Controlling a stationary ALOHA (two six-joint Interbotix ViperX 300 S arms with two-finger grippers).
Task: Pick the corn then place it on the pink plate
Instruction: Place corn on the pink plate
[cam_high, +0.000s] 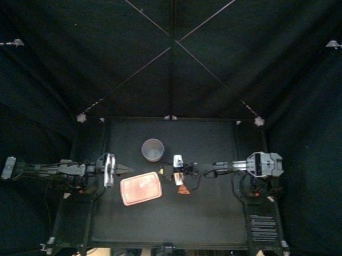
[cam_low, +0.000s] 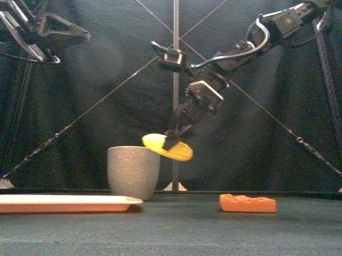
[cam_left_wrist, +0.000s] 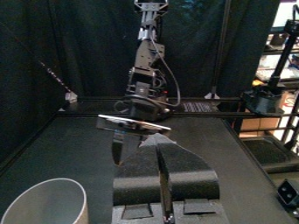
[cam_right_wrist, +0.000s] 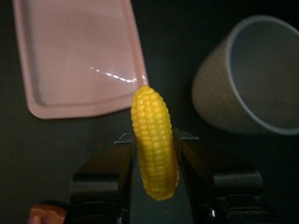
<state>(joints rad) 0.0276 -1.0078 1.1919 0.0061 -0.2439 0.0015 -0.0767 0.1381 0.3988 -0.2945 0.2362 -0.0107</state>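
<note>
The corn (cam_right_wrist: 153, 140) hangs in the air, gripped between the jaws of the right gripper (cam_low: 179, 132). It is at 3 o'clock from the pink plate (cam_high: 138, 190) and at 5 o'clock from the grey cup (cam_low: 132, 172). The left gripper (cam_left_wrist: 163, 150) rests at the table's 9 o'clock side, with jaws closed and empty.

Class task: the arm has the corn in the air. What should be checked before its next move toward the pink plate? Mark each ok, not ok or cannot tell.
1. Grip: right gripper shut on the corn: ok.
2. Corn clear of the table: ok, it hangs in the air.
3. Corn above the pink tray: not ok; it hangs beside the grey cup.
4. Tray bare for the corn: ok.
5. Left gripper off the tray: ok, resting beside it.
6. Orange toy out of the path: ok, it lies on the other side from the tray.
</note>
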